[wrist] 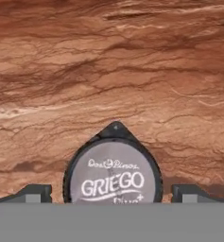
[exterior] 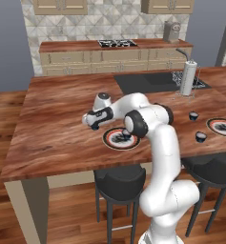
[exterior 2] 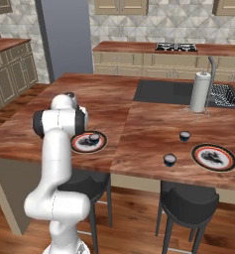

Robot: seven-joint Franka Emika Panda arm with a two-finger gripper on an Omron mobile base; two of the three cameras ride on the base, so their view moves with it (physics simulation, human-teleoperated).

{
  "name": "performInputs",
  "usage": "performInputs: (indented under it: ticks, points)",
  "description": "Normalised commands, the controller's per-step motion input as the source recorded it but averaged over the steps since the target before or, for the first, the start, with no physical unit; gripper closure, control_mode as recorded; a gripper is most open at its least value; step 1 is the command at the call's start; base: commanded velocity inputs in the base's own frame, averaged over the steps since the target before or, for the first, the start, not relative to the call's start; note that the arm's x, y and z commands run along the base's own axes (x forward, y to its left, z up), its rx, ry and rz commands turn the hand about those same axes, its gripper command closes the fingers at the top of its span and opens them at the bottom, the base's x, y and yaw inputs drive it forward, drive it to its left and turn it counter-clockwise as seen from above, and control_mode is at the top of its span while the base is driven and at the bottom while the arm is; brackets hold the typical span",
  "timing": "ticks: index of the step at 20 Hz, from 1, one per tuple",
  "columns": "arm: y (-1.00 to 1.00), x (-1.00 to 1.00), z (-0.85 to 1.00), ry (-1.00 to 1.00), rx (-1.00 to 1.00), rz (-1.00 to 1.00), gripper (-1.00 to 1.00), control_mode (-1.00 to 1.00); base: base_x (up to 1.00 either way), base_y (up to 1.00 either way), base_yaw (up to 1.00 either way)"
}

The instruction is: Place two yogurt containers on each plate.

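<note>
My gripper is spread wide, a fingertip on each side of a yogurt container, clear gap both sides, nothing pinched. Hand view looks straight down on its grey lid, printed "GRIEGO"; it sits on bare wood.

From the base cameras: my gripper is low over the surface, just left of the near-left plate. That plate lies close to the near edge of the surface and carries one yogurt container on its centre. My forearm crosses over the plate's far side.

Room: open wood left and far of my gripper, nothing standing there. Near edge is close in front of the plate; stools tucked under it.

Right half of the surface: one yogurt container close to the near edge, just left of the right plate. Another yogurt container farther back, apart from both. Right plate is bare, also close to the near edge.

Farther: paper-towel roll upright beside the sink; faucet right behind the roll. Far wall: back counter with cooktop.
</note>
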Motion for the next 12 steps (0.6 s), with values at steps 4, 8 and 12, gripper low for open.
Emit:
performInputs:
  ticks: [4,8,12]
  points:
    - [0.05,0.35,-0.18,0.04,0.00,0.02,-1.00,-1.00,0.00,0.00,0.00]
    - [0.00,0.38,-0.19,0.06,0.00,0.02,-1.00,-1.00,0.00,0.00,0.00]
    - [0.00,0.21,-0.09,0.06,0.00,0.02,-1.00,-1.00,0.00,0.00,0.00]
